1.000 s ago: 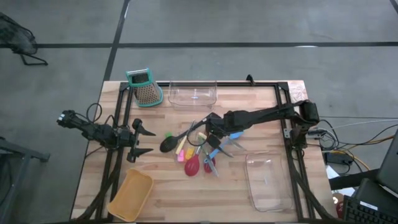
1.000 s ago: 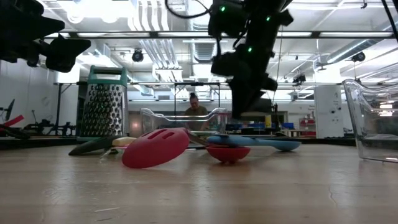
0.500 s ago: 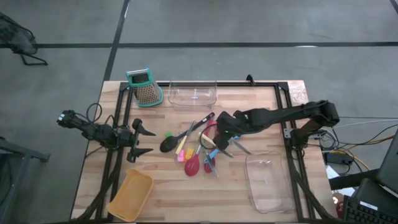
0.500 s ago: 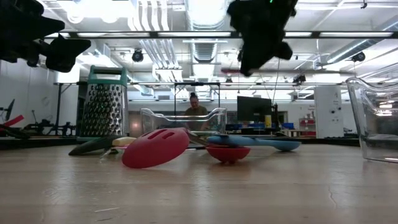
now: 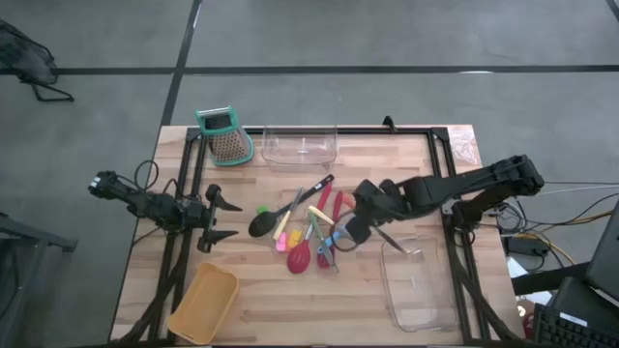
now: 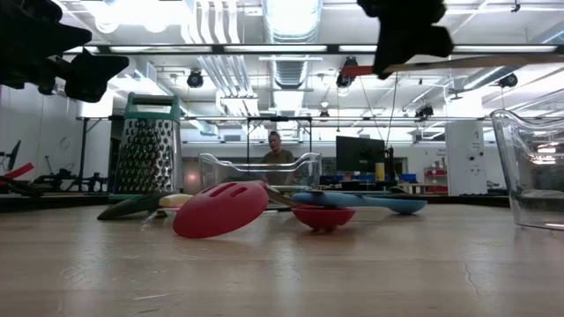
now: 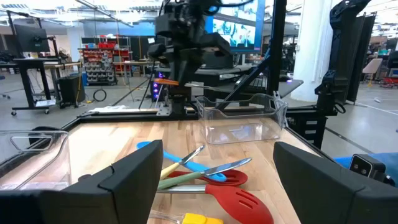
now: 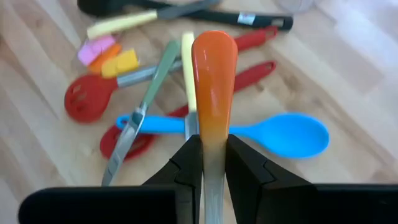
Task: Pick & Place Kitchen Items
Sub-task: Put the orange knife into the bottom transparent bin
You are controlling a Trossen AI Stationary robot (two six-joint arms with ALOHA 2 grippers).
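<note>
In the right wrist view, the right gripper (image 8: 213,165) pinches an orange-handled tool (image 8: 213,93) between its fingers, lifted above the utensil pile (image 5: 305,232) at the middle of the high view, beside the clear bin (image 5: 418,282) at lower right. At far left, the left gripper (image 5: 219,219) waits, fingers spread.

Overhead view straight down, low view level across table (image 6: 282,264), wrist views close, all sharing utensil pile (image 5: 305,232)

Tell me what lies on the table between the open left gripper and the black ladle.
Nothing: in the high view only bare wood separates the left gripper from the black ladle.
</note>
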